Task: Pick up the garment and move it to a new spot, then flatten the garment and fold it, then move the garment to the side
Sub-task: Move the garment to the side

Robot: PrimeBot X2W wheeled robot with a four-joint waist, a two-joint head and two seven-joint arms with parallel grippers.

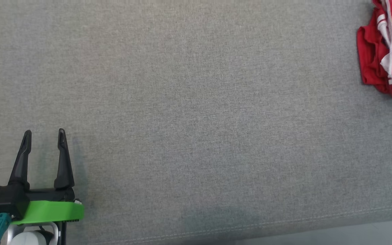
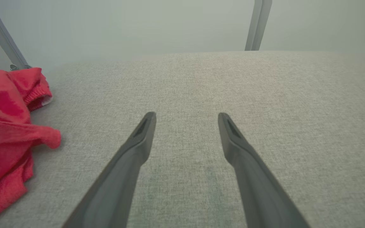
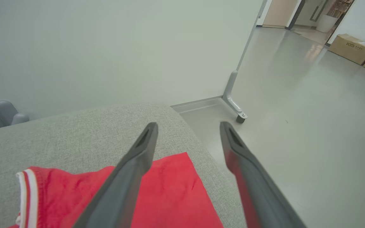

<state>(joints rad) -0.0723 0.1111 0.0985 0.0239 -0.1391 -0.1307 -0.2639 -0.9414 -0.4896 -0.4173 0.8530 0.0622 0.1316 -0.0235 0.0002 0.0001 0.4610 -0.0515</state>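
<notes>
Grey cloth-covered table (image 1: 196, 119) across the head view; red garment (image 1: 386, 51) with white stripes folded at its far right edge; left pincer (image 1: 45, 131) wide and empty at lower left, well apart; right pincer (image 3: 188, 124) wide, empty, above the garment

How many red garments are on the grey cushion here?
2. A white-striped garment far right on the cushion; a ribbed-cuff garment left of the left gripper. More could lie off-frame.
</notes>
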